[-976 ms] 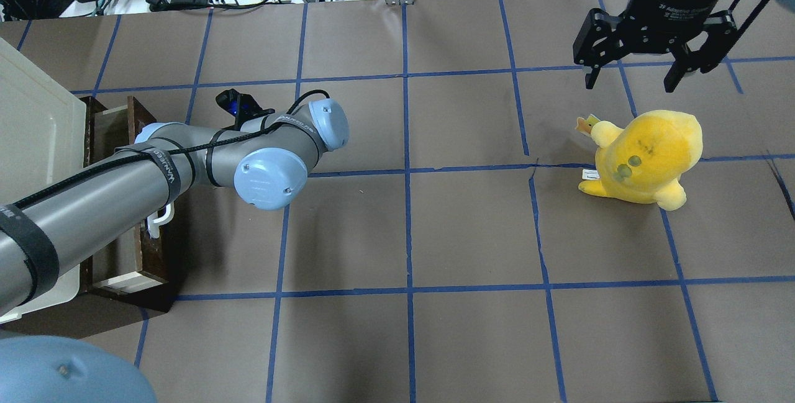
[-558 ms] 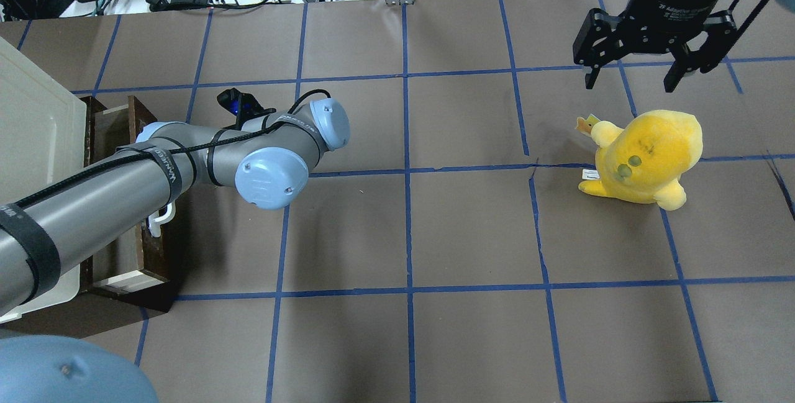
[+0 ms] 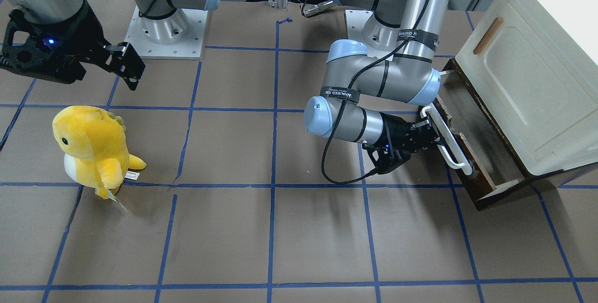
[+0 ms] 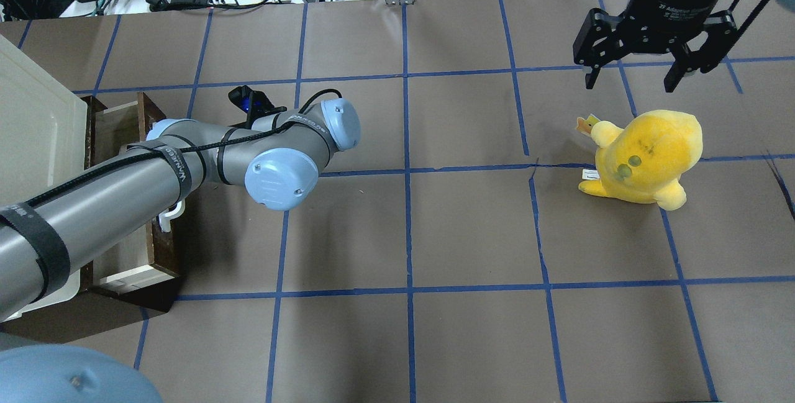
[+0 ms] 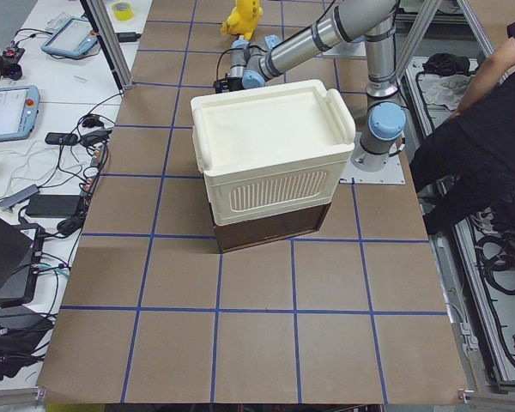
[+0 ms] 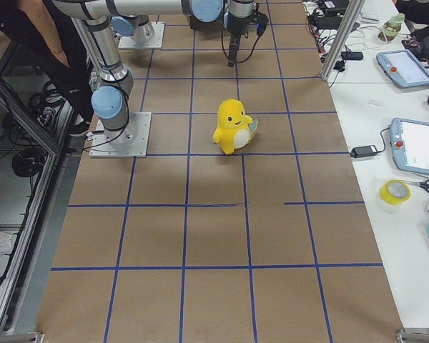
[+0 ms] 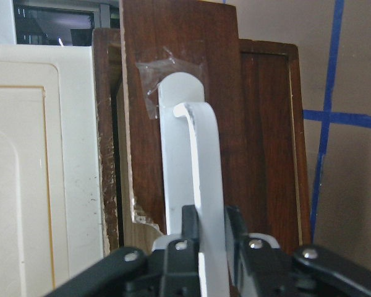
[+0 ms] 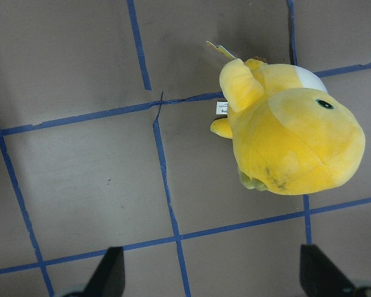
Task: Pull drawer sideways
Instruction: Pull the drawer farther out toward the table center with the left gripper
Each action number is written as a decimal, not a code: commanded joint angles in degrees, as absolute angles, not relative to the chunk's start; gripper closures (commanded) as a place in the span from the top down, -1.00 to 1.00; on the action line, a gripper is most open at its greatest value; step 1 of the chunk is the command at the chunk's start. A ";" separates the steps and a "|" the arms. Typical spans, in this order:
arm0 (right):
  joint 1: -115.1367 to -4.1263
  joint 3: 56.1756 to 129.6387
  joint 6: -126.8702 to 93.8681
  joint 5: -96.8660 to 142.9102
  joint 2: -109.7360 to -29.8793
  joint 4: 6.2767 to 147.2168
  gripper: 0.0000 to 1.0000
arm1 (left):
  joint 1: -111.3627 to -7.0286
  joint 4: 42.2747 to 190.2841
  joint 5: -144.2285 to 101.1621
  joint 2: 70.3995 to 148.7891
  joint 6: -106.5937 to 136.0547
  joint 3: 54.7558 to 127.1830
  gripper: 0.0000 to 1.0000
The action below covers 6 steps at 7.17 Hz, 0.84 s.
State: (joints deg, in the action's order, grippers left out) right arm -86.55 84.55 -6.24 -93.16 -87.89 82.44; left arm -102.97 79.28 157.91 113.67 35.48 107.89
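drawer (image 4: 133, 261) slid further out | left pincer (image 7: 209, 228) clamped on white handle (image 7: 201, 161)

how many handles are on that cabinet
2: the white bar handle on the dark-fronted drawer, clamped in the left claw, and the small wooden handle on the cream door above. Other cabinet sides are hidden.

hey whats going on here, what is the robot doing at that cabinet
The left gripper is shut on the long white bar handle of the dark brown wooden drawer at the base of the cream cabinet. The drawer sits partly out, with its pale inside showing. The right gripper hangs open above the table, just beyond a yellow plush toy, and touches nothing.
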 commanded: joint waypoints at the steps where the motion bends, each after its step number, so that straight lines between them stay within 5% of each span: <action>1: -86.57 84.55 -6.24 -93.16 -87.89 82.44 1.00 | -103.36 79.19 157.85 113.82 35.16 107.49 -0.56; 6: -86.48 84.55 -6.24 -93.16 -87.89 82.44 1.00 | -104.68 79.10 157.76 113.91 35.16 107.32 -0.55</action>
